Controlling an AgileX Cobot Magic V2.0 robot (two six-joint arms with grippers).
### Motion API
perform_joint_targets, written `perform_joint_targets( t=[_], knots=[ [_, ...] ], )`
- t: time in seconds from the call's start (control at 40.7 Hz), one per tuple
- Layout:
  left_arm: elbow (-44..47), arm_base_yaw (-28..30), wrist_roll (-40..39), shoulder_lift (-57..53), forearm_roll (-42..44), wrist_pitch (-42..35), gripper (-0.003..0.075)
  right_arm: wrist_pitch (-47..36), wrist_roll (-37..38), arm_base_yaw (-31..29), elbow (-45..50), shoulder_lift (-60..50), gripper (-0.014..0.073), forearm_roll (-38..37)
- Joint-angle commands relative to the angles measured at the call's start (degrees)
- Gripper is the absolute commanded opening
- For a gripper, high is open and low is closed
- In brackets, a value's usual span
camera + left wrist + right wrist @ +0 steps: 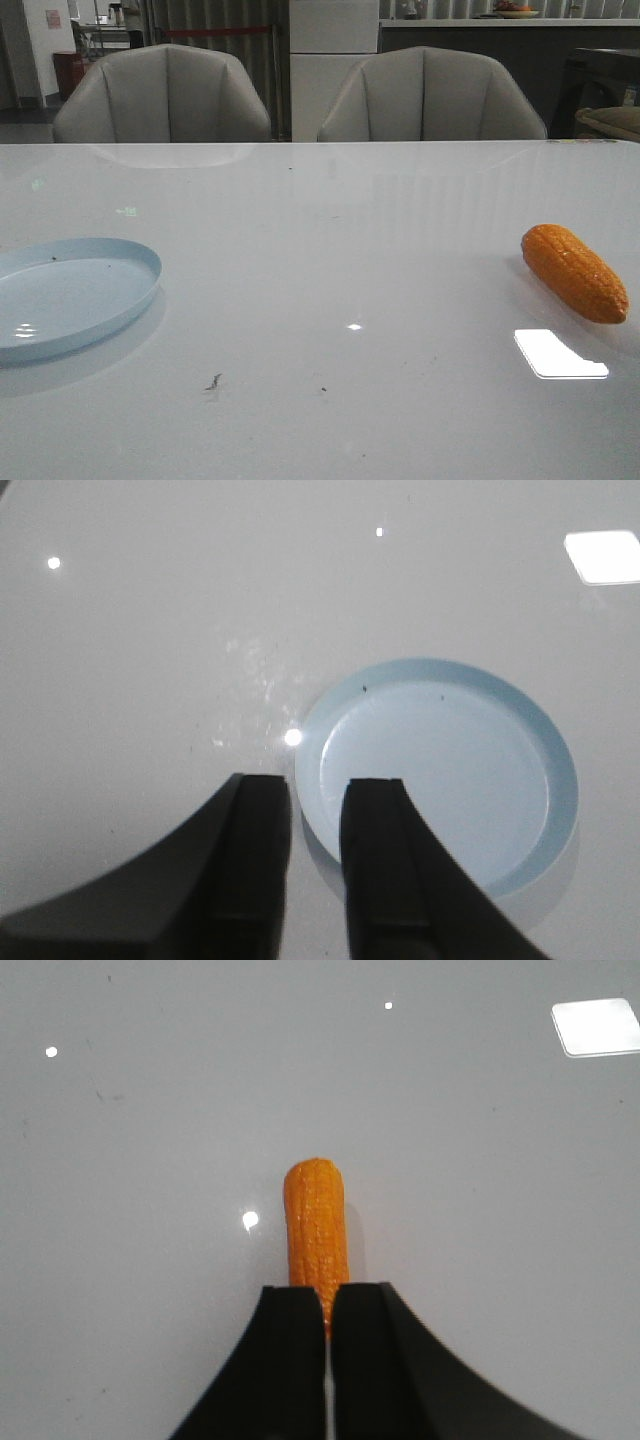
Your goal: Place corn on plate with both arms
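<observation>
The corn (576, 272) was observed lying on its side on the white desk (330, 300), at the right of the front view, its thick end toward the far side and its taper toward the near right edge. The plate (70, 295) was seen at the left of that view, partly cut by the frame edge, empty apart from a few dark specks, and well apart from the corn. Neither arm was visible in the front view.

In the right wrist view the right gripper (328, 1310) was found above the desk, in line with the corn's long axis, its fingers nearly together with only a thin slit between them. The near end of the corn was hidden behind the fingertips; no contact could be confirmed and nothing appeared to be held.

In the left wrist view the left gripper (316, 800) was seen over the near rim of the plate, fingers parted by a narrow gap, holding nothing.

The step in hand was judged to be the approach to the corn, with no grasp yet made. For the next move, the right gripper would probably need to be opened wider than the cob and brought down across its middle. The cob's glossy, tapered body was noted as a likely slip risk.
</observation>
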Motion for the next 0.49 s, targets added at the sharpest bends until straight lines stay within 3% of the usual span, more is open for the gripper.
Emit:
perform_joint_targets(
  t=[0.0,0.123,0.246,0.467],
  knots=[
    [-1.92,-0.47,-0.10,2.22,-0.91,-4.67,0.0414,-2.60,-3.67,-0.27,-1.94,0.53,0.0398,-2.91],
    [-1.92,-0.47,-0.10,5.15,-3.16,-3.76,0.0457,-2.66,-4.02,-0.27,-1.94,0.97,0.0491,-3.34],
    [-3.89,-0.47,-0.45,9.06,-5.76,-3.49,0.0457,-2.66,-4.02,-0.27,-1.94,1.04,0.0492,-3.34],
    [-15.34,1.31,-0.45,21.56,-7.06,1.51,0.0457,-2.66,-4.02,-0.27,-1.94,1.04,0.0492,-3.29]
  ],
)
